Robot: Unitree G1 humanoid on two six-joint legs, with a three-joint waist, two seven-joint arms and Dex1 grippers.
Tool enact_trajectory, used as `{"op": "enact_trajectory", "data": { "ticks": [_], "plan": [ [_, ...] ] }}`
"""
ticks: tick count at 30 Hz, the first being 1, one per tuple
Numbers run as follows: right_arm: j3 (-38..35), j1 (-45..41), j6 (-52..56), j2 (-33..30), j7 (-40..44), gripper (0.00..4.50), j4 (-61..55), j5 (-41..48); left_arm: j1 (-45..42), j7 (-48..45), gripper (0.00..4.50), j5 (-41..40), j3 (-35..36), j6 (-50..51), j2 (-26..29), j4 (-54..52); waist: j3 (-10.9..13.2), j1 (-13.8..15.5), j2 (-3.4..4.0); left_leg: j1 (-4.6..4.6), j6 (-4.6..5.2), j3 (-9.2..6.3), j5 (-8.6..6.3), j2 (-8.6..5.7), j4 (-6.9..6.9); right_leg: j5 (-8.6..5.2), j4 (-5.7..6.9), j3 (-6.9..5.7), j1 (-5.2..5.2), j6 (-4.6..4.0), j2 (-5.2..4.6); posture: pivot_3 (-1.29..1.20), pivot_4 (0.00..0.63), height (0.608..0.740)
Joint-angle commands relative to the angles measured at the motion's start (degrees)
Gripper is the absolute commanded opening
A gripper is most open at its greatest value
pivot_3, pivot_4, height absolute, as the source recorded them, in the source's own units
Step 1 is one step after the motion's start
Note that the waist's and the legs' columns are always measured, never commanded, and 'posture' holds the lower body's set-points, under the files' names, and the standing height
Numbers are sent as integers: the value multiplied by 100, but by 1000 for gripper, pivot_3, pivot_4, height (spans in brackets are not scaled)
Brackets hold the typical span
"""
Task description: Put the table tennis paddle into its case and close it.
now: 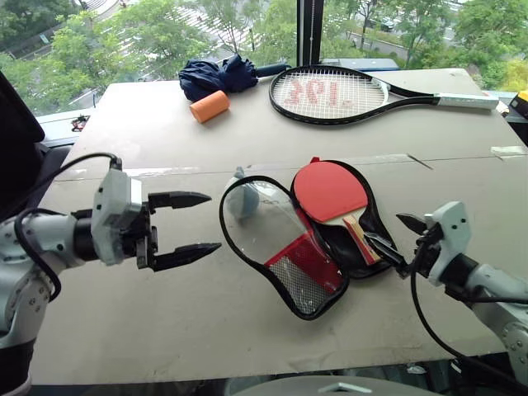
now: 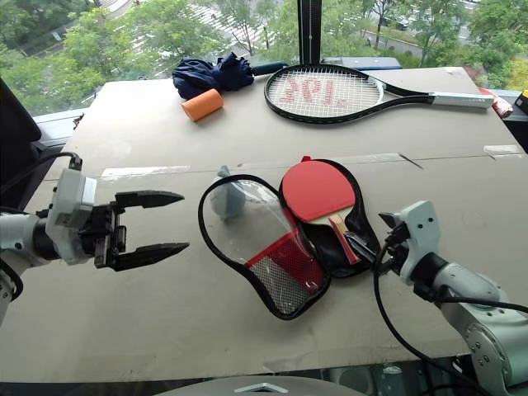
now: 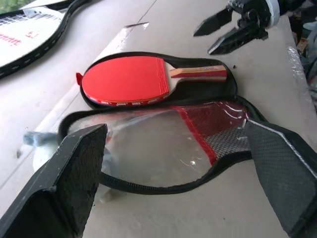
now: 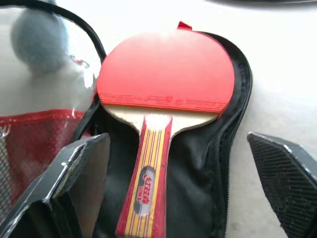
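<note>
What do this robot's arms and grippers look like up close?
Each arm is pale grey-white metal with dark joints and a loose black cable looping beside it. The left gripper has a boxy light-grey wrist block and two long, pointed black fingers with finely textured pads. The right gripper matches it.

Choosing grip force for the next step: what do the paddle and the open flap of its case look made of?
Table tennis paddle: matte red rubber face, smooth and even; its handle looks like pale wood with red stripes. Case: soft black fabric lining with a zip edge; its open flap is a clear, glossy plastic panel, wrinkled and reflecting light, above red mesh.
</note>
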Motion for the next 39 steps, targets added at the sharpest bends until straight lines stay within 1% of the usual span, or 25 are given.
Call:
{"op": "enact_trajectory", "data": {
  "ticks": [1,3,5,6,7,8,9,10,13,15,19,21,22,24,25,28,29,32,35,39],
  "plan": [
    [-605,218,-1281,-119,1283,4469,459,213,302,44,4500,471,37,-577,-198,143,-1,18,-8,0,0,-2,0,3,2,0,1,-3,0,0,3,0,150,740],
    [-862,344,-1846,-199,1880,4469,841,234,404,228,4500,706,-77,-754,-385,298,-2,39,-5,3,2,-2,-1,5,4,2,4,-4,4,-3,3,0,150,740],
    [-937,410,-2068,-330,2358,4469,1107,357,477,289,4500,864,-168,-942,-520,398,-2,54,-6,6,5,-1,-3,4,5,4,4,-6,9,-4,2,0,150,740],
    [-1139,430,-2359,-431,2962,4469,1461,533,518,562,4500,1173,-382,-1095,-709,466,-3,52,-8,6,5,-1,-3,4,6,5,4,-6,10,-3,2,0,150,740],
    [-1294,439,-2569,-514,3430,4469,1734,684,515,777,4500,1447,-590,-1294,-892,547,-4,54,-6,6,5,-3,-3,5,7,6,4,-7,10,-4,2,0,150,740],
    [-1392,453,-2711,-621,3798,4469,1967,770,475,1080,4500,1890,-819,-1641,-1071,670,-5,55,-4,8,4,0,-3,4,7,7,3,-4,13,-4,1,0,150,740],
    [-1431,459,-2866,-731,4063,4469,2163,740,412,1393,4500,2329,-1040,-1876,-1188,794,-5,60,-3,9,5,1,-3,4,7,8,-3,-4,17,-1,1,0,150,740],
    [-1419,466,-2970,-839,4242,4469,2291,679,332,1501,4500,2488,-1220,-1797,-1211,878,-5,62,-5,13,4,0,-2,3,7,9,-7,-5,23,0,1,0,150,740],
    [-1552,348,-3098,-1078,4631,4469,2526,858,9,1459,4500,2513,-1653,-1692,-1304,1005,-5,60,-12,13,6,-3,-3,6,8,9,-4,-9,23,-1,4,0,150,740],
    [-1634,319,-2972,-1217,4717,4469,2528,1026,-136,1402,4500,2587,-1846,-1728,-1268,1153,-5,60,-10,12,8,-4,-5,8,8,10,-2,-10,22,-2,4,0,150,740],
    [-1670,377,-2855,-1236,4485,4469,2274,1094,-762,1084,4500,3130,-2480,-2386,-1138,2060,-8,62,-6,13,4,-4,-3,8,7,10,-2,-10,22,-2,5,0,150,740],
    [-1650,440,-2808,-1182,4363,4469,2105,1150,-1217,956,4500,3218,-2817,-2588,-1318,2377,-9,77,-4,11,3,-4,-2,8,8,10,-3,-10,21,-2,4,0,150,740],
    [-1649,465,-2783,-1165,4303,4469,2042,1176,-1412,896,4500,3216,-2962,-2573,-1412,2443,-13,146,3,11,3,-4,-2,6,8,11,-4,-10,22,-2,1,0,150,740],
    [-1721,558,-2745,-1136,4202,4469,1916,1226,-2001,891,4500,3031,-3176,-2430,-1840,2514,-13,217,4,9,3,-3,-2,1,16,16,-4,-10,24,7,-2,0,150,740],
    [-1749,592,-2733,-1131,4169,4469,1878,1244,-2182,904,4500,2953,-3214,-2373,-1986,2535,-13,232,2,3,4,-6,-3,-2,23,18,-4,-13,24,11,-4,0,150,740],
    [-1933,706,-2755,-1095,4047,4469,1826,1311,-3062,1563,4500,2359,-2970,-1836,-2946,2472,-10,255,-7,-39,15,-32,-10,-1,92,20,2,-43,17,14,2,0,150,740],
    [-1995,719,-2739,-1072,3979,4469,1818,1368,-3317,1841,4500,2289,-2882,-1747,-3234,2522,-9,244,-11,-77,17,-40,-11,-3,120,24,11,-52,-5,22,3,0,150,740],
    [-2073,746,-2701,-1048,3844,4469,1791,1466,-3787,2468,4500,2215,-2746,-1532,-3755,2642,-10,178,-16,-80,17,-36,-11,-9,133,26,28,-46,-6,25,1,0,150,740],
    [-2076,781,-2723,-1037,3812,4469,1757,1466,-3951,2727,4500,2214,-2750,-1369,-3957,2629,-11,117,-14,-61,18,-17,-12,-6,126,26,41,-24,-5,26,6,0,150,740],
    [-2037,784,-2749,-977,3760,4469,1734,1473,-3710,2504,4500,2267,-2882,-1363,-3771,2530,-10,94,-15,-54,17,-14,-11,-5,124,25,49,-18,-6,25,8,0,150,740]
  ]
}}
